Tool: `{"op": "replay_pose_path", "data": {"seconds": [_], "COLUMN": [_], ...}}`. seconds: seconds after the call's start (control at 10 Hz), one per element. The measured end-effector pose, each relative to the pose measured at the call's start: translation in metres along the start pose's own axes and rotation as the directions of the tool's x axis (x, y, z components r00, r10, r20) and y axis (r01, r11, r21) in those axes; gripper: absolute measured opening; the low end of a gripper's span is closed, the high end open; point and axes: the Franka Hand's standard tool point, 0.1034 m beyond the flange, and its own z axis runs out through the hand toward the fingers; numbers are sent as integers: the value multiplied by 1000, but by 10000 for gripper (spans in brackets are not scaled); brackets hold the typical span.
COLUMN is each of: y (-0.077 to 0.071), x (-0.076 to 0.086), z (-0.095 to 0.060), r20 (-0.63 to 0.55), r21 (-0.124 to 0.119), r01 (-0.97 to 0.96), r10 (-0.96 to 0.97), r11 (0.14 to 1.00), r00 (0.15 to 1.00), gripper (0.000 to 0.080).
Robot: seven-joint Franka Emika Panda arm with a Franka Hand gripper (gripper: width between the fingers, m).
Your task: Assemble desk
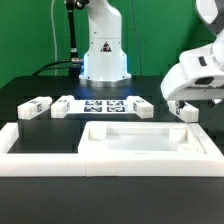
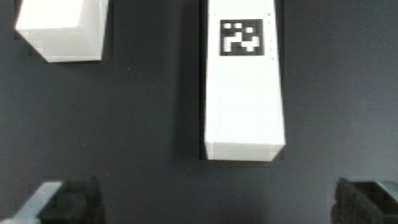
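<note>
Hangs with the gripper (image 2: 217, 198) tilted over a tagged leg (image 2: 246, 92). Spread wide above that leg's end, clasping nothing.

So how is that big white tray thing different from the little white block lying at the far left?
The desk top is wide, shallow and rimmed; the leg is a short, narrow block. The desk top lies mid-table, the leg farther back at the exterior view's left. Both are white and lie flat on the black table.
</note>
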Motion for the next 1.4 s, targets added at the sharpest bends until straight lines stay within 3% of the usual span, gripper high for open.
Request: {"op": "replay_pose_path", "data": {"seconds": [0.1, 0.2, 0.7, 0.8, 0.9, 1.0, 1.2, 1.4], "y": [-2, -3, -4, -2, 1, -3, -7, -6], "x": [-5, -12, -4, -7, -11, -14, -12, -10], "z": [6, 11, 11, 18, 29, 40, 52, 52], "r20": [35, 106, 95, 111, 134, 166, 182, 175], "r21": [17, 4, 3, 5, 15, 57, 62, 62], "r01": [-20, -23, -32, -38, -51, -89, -100, -99], "r10": [19, 22, 32, 37, 48, 79, 87, 87], "r11": [1000, 1000, 999, 999, 999, 994, 993, 993], "r00": [999, 994, 995, 993, 990, 983, 979, 981], "gripper": [649, 649, 649, 649, 649, 649, 649, 649]}}
